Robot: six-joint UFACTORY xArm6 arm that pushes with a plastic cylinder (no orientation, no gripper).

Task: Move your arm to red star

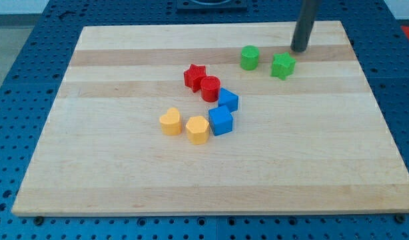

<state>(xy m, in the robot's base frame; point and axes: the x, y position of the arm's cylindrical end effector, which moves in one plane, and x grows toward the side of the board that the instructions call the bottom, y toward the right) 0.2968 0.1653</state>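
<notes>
- Red star [194, 75] lies left of board centre, touching red cylinder [210, 88]; no long axis, point directions unclear.
- My tip [299, 50], bare rod holding nothing, sits above green star [282, 65], well apart from red star.
- Rod's top is cropped.

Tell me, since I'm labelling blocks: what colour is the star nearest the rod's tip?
Green: the green star sits just below-left of my tip, clearest in the camera view.
</notes>
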